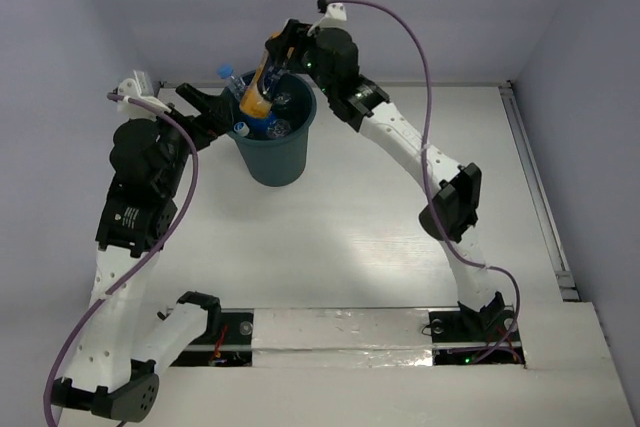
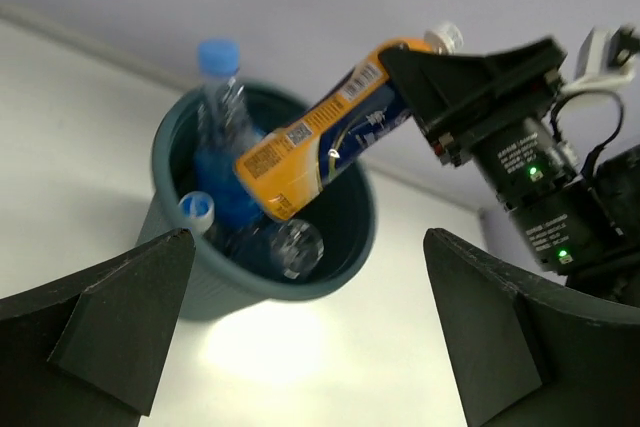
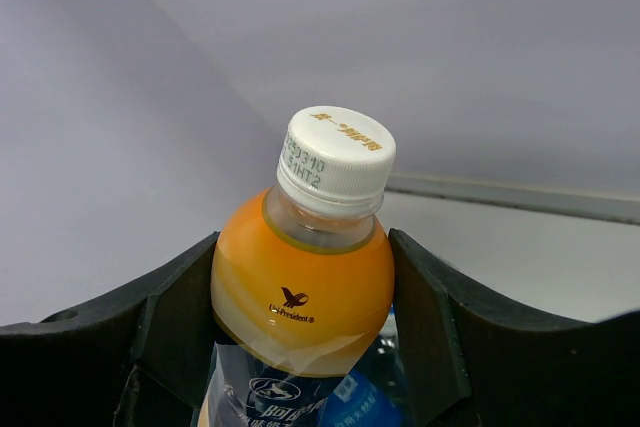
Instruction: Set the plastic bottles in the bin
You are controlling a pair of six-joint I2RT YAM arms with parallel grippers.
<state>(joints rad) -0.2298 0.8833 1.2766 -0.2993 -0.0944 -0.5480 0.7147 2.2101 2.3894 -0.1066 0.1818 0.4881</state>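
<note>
While the left gripper [image 2: 310,247] hangs beside the bin [image 1: 278,159] with its jaws spread wide and nothing between them, the work is going on just ahead of its fingertips. Straight in front of that hand a blue-capped bottle [image 2: 218,97] stands in the bin with its neck poking above the rim. Below it lie a clear bottle [image 2: 285,245] and a pale cap [image 2: 197,209], so the bin looks fairly full. Further right, the orange bottle [image 3: 300,287] slants across the bin's mouth, its base down inside and its white cap [image 3: 335,157] raised up and out toward the right gripper [image 3: 300,327]. That gripper's fingers are closed on the bottle's shoulder just under the cap, one pad on each side. I judge this to be the last step before letting go, and the main risk is the slant. With its base hanging above the heap, the bottle could pivot on the rim once released and fall outside (its heavier, label-covered body is only partly below the rim, as far as the left wrist view shows). It could also knock the upright blue-capped bottle over the edge. If the right gripper pushes lower, it may press on the rim and tip the tapered bin toward the open left hand, which is close enough to nudge the wall itself.
</note>
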